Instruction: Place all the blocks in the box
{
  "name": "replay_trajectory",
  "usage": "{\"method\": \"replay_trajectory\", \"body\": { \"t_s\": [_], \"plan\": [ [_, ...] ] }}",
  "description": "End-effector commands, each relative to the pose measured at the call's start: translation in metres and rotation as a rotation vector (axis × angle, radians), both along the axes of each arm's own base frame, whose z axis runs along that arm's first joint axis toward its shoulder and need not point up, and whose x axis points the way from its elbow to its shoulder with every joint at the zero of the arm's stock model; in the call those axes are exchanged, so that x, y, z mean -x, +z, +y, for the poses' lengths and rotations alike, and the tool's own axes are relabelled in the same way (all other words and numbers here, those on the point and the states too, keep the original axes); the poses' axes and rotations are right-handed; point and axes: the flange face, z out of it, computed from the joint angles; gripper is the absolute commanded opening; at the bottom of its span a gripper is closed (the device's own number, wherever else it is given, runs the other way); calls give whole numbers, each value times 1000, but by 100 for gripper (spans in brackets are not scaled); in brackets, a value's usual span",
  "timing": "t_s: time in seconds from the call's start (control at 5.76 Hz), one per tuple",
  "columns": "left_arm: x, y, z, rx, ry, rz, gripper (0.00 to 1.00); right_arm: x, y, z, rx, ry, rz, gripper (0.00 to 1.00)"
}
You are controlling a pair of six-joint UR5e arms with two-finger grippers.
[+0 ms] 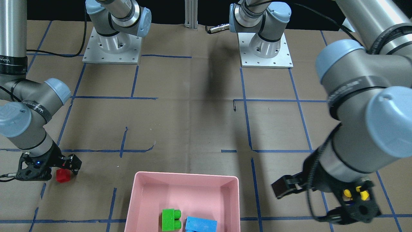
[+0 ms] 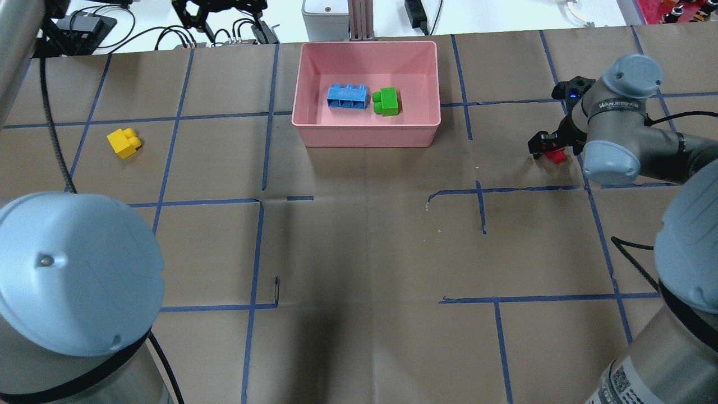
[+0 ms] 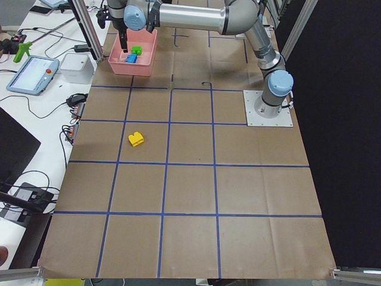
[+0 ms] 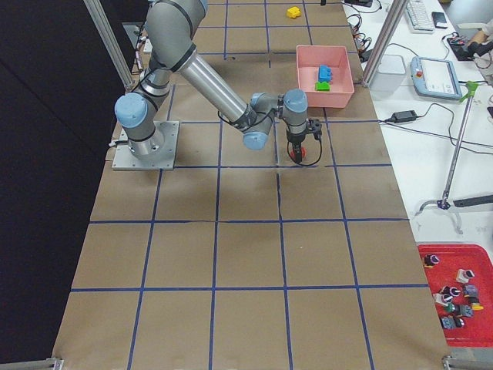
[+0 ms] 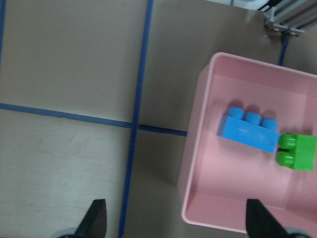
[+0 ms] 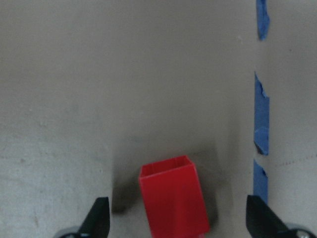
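red block (image 6: pixel 171 193) lies loose inside the wide-open right claw (image 6: pixel 179 218); left claw (image 5: pixel 178 220) gapes empty over the box (image 5: pixel 233 183).

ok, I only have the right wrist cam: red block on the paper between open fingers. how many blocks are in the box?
Observer: Two. The light-blue block and the green block lie side by side in the pink box.
Operator: yellow one?
Observer: The yellow block sits on the table, on the robot's left of the box and well apart from it.
Operator: left gripper busy?
Observer: No. The left gripper is open and empty, above the box's rim.
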Motion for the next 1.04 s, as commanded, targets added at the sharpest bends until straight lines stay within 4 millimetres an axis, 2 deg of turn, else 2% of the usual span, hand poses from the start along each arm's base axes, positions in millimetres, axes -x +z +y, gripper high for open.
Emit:
{"method": "replay_trajectory", "body": {
  "t_s": [0.0, 0.17, 0.35, 0.52, 0.69, 0.87],
  "plan": [
    [-133, 0, 14, -22, 162, 3, 99, 3, 10, -11, 18, 2, 6, 93],
    [-219, -5, 22, -37, 180, -62, 99, 0, 6, -8, 10, 7, 2, 80],
    [-300, -15, 37, -58, 275, -91, 99, 0, 4, -7, 5, 8, 2, 70],
    [-318, -18, 41, -60, 356, -92, 99, -2, 0, -4, -26, 12, -4, 52],
    [-319, -25, 38, -63, 613, -72, 99, -4, -7, 4, -132, 20, -37, 12],
    [-323, -42, 29, -73, 733, -59, 99, -3, -1, 1, -131, 56, -35, 4]
  ]
}}
